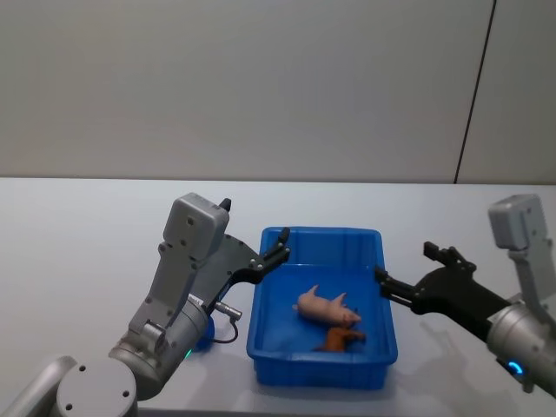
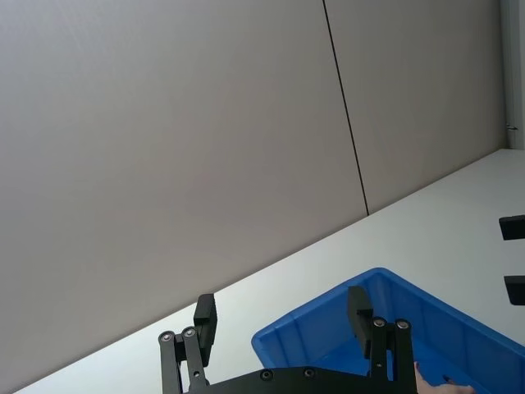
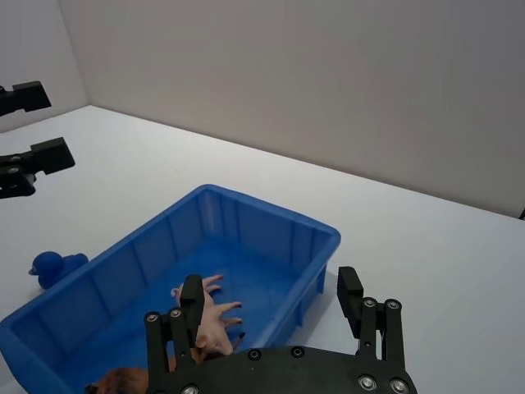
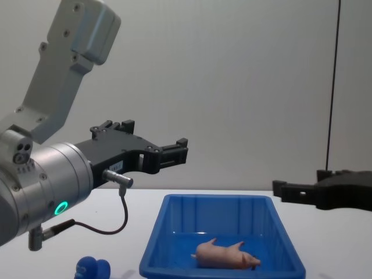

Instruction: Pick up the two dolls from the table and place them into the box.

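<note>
The blue box (image 1: 320, 233) stands at the table's middle. Inside it lie a pale pink pig (image 1: 325, 304) on its side and a brown animal (image 1: 341, 339) near the front wall. The right wrist view shows the pig (image 3: 209, 318) and the brown animal (image 3: 123, 381) too. A rounded blue figure (image 3: 53, 267) sits on the table left of the box, partly behind my left arm (image 1: 201, 334). My left gripper (image 1: 254, 224) hovers open over the box's left rim, holding nothing. My right gripper (image 1: 407, 263) hovers open at the box's right rim, holding nothing.
Bare grey table stretches all round the box (image 4: 218, 198). A plain wall with a dark vertical seam (image 1: 473, 95) rises behind. A cable (image 4: 119, 218) loops under my left wrist.
</note>
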Controlling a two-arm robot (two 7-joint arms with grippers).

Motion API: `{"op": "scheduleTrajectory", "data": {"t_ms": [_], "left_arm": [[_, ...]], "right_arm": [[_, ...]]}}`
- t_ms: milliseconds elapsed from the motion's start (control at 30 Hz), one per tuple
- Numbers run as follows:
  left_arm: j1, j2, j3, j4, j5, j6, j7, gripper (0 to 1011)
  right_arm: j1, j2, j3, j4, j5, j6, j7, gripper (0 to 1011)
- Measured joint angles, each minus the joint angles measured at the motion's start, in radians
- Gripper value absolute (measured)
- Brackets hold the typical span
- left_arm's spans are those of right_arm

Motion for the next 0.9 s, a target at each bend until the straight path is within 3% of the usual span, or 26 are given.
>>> {"op": "scheduleTrajectory", "data": {"t_ms": [500, 700, 900], "left_arm": [[0.018, 0.019, -0.009, -0.021, -0.003, 0.019, 0.009, 1002], [0.049, 0.053, -0.023, -0.055, -0.029, 0.05, 0.021, 1002], [0.097, 0.098, -0.04, -0.085, -0.082, 0.078, 0.037, 1002]], "right_arm": [[-0.019, 0.038, 0.026, -0.002, 0.02, -0.036, 0.013, 1000], [-0.023, 0.044, 0.03, -0.002, 0.024, -0.043, 0.015, 1000], [-0.025, 0.049, 0.033, -0.002, 0.026, -0.047, 0.017, 1000]]}}
